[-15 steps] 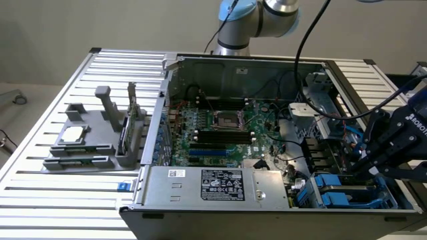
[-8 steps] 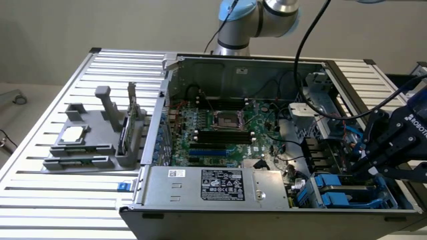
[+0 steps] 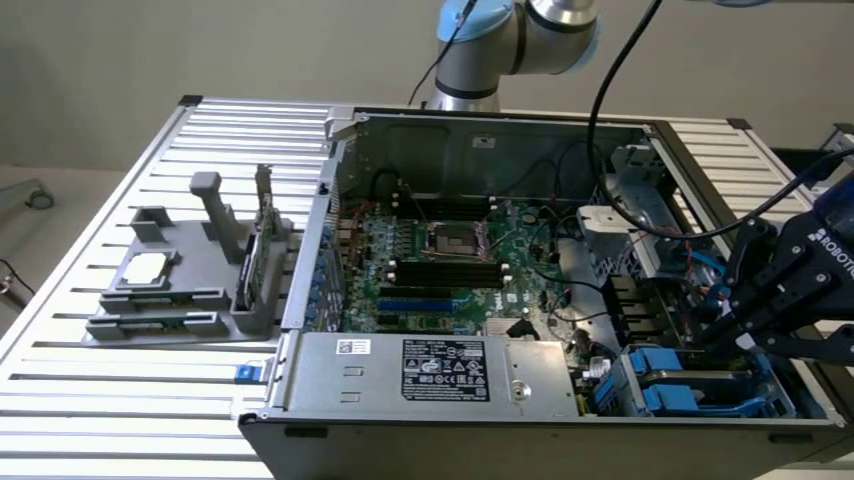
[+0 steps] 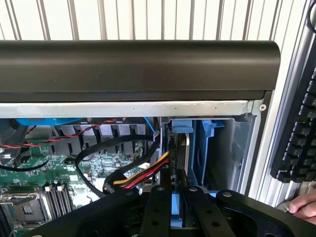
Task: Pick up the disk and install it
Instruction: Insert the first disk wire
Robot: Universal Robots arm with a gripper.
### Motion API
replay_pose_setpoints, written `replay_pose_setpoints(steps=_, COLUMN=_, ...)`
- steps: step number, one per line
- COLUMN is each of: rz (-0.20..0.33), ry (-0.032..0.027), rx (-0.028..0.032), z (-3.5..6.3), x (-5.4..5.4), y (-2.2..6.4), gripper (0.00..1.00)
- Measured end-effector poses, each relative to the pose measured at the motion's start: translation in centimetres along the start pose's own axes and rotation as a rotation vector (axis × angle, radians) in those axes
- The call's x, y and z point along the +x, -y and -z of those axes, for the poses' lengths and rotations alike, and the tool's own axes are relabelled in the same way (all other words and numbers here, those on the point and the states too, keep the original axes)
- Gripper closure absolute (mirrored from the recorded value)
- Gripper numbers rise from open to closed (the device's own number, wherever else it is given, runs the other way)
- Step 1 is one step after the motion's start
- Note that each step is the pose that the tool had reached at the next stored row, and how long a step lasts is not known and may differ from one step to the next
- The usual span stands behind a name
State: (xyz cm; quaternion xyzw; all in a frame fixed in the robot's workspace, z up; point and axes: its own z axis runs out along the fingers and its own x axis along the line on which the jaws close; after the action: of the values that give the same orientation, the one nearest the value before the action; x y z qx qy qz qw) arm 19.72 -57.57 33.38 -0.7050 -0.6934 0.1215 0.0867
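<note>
**Cable connector held at the drive bay**

Your jaws are down inside the computer case [image 3: 441, 125], at the lower right of the exterior view, just beside the drive bay [image 3: 694, 392] with its blue fittings. In the wrist view the jaws stand close together with a thin strip of blue between them. I read that strip as part of the bay [image 4: 176, 211], seen through the gap; the jaws hold the black connector of the red and yellow cables.

The disk itself sits in the bay, between the blue fittings. That is probably why the arm [image 3: 534, 30] leans in from the exterior view's right: the slot looks slim, and the red and yellow cables [image 4: 143, 174] crowd it on one side. The disk looks lined up with the bay and inside it, but I cannot tell how deep it sits.

The grey holder [image 3: 174, 285] on the worktop [image 3: 80, 400], at the exterior view's left, is well apart from the work. A person's hand [image 4: 303, 206] rests near a keyboard [image 4: 302, 123] outside the case.
</note>
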Motion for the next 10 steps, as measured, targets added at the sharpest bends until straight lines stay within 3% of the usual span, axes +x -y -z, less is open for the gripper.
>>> replay_pose_setpoints(steps=10, rz=0.004, ry=-0.0015, rx=0.0003, z=0.06, x=0.0, y=-0.21, gripper=0.84)
